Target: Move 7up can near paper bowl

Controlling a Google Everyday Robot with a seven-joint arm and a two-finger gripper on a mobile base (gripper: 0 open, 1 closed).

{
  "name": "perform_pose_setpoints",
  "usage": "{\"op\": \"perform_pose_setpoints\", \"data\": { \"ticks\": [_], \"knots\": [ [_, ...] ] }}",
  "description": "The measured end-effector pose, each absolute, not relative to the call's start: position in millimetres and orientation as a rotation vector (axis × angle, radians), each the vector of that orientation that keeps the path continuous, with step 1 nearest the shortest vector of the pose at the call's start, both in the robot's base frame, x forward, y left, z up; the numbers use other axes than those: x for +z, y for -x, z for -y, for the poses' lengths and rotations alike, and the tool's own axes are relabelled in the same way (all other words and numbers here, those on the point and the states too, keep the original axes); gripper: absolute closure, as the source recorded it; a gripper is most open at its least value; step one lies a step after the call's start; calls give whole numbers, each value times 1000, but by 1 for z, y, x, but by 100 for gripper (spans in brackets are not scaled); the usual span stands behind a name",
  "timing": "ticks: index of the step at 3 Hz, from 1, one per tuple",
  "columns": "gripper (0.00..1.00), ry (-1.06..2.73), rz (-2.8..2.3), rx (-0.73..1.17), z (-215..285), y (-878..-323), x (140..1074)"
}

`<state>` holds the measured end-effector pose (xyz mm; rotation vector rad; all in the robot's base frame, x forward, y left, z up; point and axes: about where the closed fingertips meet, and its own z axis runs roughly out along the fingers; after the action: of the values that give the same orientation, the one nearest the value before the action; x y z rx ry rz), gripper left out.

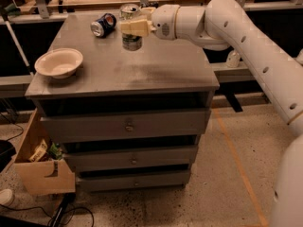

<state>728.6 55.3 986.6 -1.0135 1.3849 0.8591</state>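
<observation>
The gripper has its jaws clamped on the 7up can, well right of the paper bowl; not near yet.

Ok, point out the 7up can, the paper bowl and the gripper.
7up can (131, 41), camera view, lower body.
paper bowl (58, 65), camera view, bare inside.
gripper (130, 28), camera view, between fingertips, around the can's middle.

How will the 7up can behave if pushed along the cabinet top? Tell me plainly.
The claw grips the 7up can upright near the back of the drawer cabinet top. Slim and tall, it would probably tip if pushed high up. Once down it would likely roll, being round like the blue can lying on its side nearby. Its thin walls may dent.
</observation>
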Motion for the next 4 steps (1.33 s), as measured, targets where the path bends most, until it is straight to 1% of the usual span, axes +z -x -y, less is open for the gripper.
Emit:
{"op": "perform_pose_setpoints", "data": {
  "ticks": [1,2,3,4],
  "knots": [
    [100,1045,-1421,839,-79,-692,963],
    [100,1098,-1462,845,-109,-662,917],
    [100,1129,-1466,863,-126,-651,895],
    [100,1139,-1449,882,-135,-649,892]
  ]
}}
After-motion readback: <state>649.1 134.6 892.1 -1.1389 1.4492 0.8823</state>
